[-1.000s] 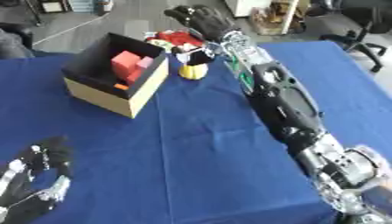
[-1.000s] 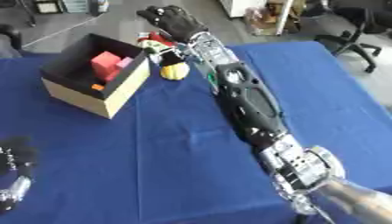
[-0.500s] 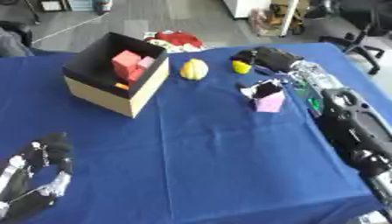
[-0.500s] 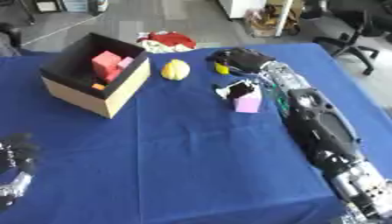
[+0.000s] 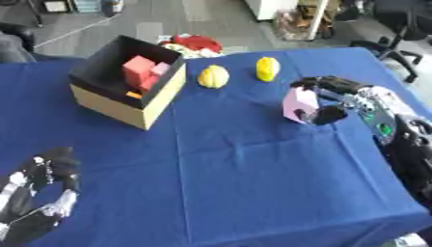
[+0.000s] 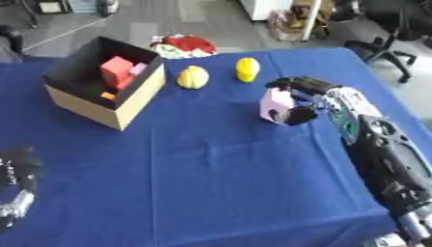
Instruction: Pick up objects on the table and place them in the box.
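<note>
A pale pink block point(image 5: 299, 103) sits right of centre in the frame, on the blue table point(image 5: 253, 183); the right hand point(image 5: 330, 99) has its fingers and thumb curled round it, fingers over the top and thumb low at its right side, so the block is grasped. The black and silver arm runs from there down the right edge of the frame.

Up and to the left of the block lie two yellow pieces, apart from each other: a yellow rounded fruit point(image 5: 213, 76) nearer the box, and a yellow upright piece point(image 5: 267, 68) to its right. Behind them, at the far edge of the table, lies a red and white thing point(image 5: 192, 43); I cannot make out what it is.

The box point(image 5: 127, 88) stands in the upper left, tan outside and black inside, turned with a corner toward the viewer; inside it are a red block point(image 5: 138, 70), something pink beside that, and a bit of orange lower down.

The left hand point(image 5: 38, 193) rests at the lower left corner, fingers relaxed and holding nothing.
</note>
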Tool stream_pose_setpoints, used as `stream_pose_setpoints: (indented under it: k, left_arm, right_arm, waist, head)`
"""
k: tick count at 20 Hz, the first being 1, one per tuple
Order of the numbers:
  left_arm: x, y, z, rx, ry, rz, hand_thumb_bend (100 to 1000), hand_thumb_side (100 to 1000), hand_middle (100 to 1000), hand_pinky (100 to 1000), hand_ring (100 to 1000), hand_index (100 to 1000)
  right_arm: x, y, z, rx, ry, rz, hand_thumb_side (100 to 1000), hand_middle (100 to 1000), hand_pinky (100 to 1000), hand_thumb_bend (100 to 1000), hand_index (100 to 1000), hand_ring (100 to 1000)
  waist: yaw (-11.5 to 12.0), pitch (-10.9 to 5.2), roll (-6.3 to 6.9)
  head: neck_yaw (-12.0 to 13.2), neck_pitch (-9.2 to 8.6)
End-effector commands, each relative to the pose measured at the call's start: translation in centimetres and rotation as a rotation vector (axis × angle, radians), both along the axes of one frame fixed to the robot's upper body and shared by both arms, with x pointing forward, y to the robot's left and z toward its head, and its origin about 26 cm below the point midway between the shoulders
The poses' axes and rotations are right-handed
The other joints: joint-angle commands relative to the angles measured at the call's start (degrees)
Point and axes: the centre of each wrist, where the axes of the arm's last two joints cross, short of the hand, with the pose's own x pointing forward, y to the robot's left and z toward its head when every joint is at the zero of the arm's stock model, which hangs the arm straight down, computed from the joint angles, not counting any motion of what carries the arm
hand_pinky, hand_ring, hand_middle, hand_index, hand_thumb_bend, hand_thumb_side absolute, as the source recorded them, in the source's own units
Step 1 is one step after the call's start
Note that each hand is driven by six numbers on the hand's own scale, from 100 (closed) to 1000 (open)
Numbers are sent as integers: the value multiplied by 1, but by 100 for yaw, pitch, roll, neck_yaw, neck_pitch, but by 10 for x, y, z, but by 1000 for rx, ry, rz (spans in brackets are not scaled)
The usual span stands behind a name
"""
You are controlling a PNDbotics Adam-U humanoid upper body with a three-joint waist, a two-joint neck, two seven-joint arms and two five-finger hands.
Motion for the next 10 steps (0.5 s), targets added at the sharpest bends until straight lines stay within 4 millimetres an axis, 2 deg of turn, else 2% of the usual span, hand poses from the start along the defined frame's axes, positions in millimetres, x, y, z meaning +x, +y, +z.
stream_pose_setpoints:
  k: [1,5,6,10]
  left_arm:
    - [1,4,6,16,-22,4,100,171,662,735,652,867]
    - [1,3,6,15,-22,2,100,172,662,734,652,867]
    - [1,3,7,16,-23,1,100,173,662,735,653,868]
    - [1,3,7,15,-24,-1,100,172,662,735,653,868]
  right_arm:
    - [1,-9,22,17,-29,-48,516,921,931,243,998,866]
    - [4,-2,28,63,-44,-62,523,972,957,287,1000,923]
    - [4,0,31,70,-45,-63,513,1000,986,326,1000,975]
    - [5,7,39,61,-82,-68,496,1000,1000,357,1000,1000]
  waist:
    - [5,-117,-57]
    - [21,-113,-55]
    - [25,-112,-57]
    - [36,-112,-55]
  head:
    - [-25,22]
    - [-38,22]
    - [-43,22]
    - [-49,22]
